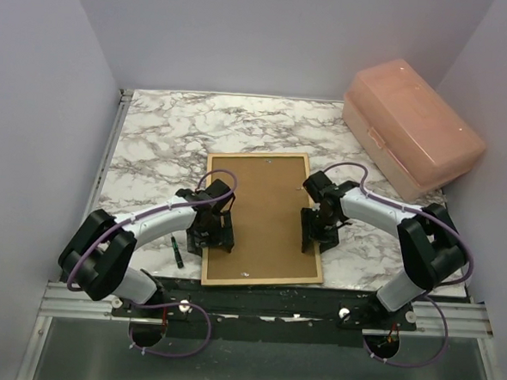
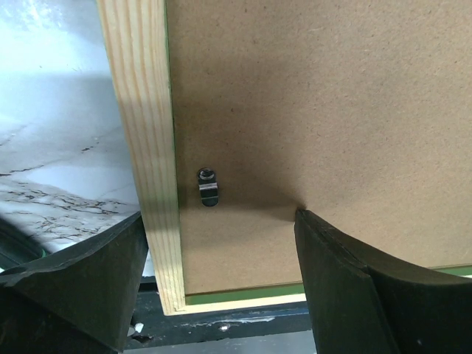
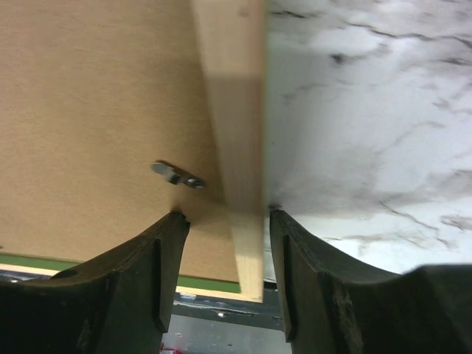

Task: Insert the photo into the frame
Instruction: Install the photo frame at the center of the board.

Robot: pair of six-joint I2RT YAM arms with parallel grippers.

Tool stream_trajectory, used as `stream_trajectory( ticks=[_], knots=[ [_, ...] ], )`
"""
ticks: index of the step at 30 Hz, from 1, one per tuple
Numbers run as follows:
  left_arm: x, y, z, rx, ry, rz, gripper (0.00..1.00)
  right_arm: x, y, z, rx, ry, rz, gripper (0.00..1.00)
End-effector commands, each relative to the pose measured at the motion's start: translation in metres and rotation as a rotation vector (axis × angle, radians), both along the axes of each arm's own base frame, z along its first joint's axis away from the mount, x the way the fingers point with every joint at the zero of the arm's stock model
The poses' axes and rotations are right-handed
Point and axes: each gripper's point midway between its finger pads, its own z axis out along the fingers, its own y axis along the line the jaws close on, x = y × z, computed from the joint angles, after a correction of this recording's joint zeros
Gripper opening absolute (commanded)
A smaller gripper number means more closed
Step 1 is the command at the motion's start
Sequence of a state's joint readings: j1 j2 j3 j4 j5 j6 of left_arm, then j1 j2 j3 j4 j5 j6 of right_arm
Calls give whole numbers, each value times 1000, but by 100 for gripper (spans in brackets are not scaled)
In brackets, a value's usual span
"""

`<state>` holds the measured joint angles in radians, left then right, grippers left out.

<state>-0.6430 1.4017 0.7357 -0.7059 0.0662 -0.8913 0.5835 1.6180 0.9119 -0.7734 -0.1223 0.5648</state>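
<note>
The frame (image 1: 257, 156) lies face down on the marble table, pale wood back up, with a brown backing board (image 1: 269, 217) sitting inside it. The photo is hidden. My left gripper (image 1: 209, 239) is open and straddles the left rail (image 2: 144, 133): one finger is over the table, the other rests on the board (image 2: 317, 110) beside a small metal turn clip (image 2: 209, 187). My right gripper (image 1: 318, 237) straddles the right rail (image 3: 232, 110), jaws apart with small gaps to the wood. Its inner finger touches the board near another clip (image 3: 177, 175). A green strip (image 2: 243, 293) shows along the near rail.
A pink lidded plastic box (image 1: 411, 126) stands at the back right corner. A dark pen (image 1: 178, 252) lies near the front edge, left of the frame. White walls close in the table (image 1: 171, 125) on three sides. The frame's near rail lies close to the table's front edge.
</note>
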Motion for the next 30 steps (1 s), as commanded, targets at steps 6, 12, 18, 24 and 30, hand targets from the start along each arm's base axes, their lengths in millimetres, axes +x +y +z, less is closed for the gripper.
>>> stream_trajectory(
  ticks=[6, 12, 18, 24, 30],
  knots=[
    [25, -14, 11, -60, -128, -4, 84, 24, 13, -3, -17, -115, 22, 76],
    [20, -11, 9, -64, -129, 2, 83, 36, 4, -10, -92, -145, 12, 75],
    [21, -10, 6, -53, -123, -8, 81, 52, -6, -12, -183, -190, 9, 71],
    [19, -11, 0, -57, -115, -14, 78, 63, -11, -12, -231, -224, 2, 58],
    [15, -8, -4, -50, -105, -18, 77, 72, -10, -9, -245, -234, 11, 68]
  ],
)
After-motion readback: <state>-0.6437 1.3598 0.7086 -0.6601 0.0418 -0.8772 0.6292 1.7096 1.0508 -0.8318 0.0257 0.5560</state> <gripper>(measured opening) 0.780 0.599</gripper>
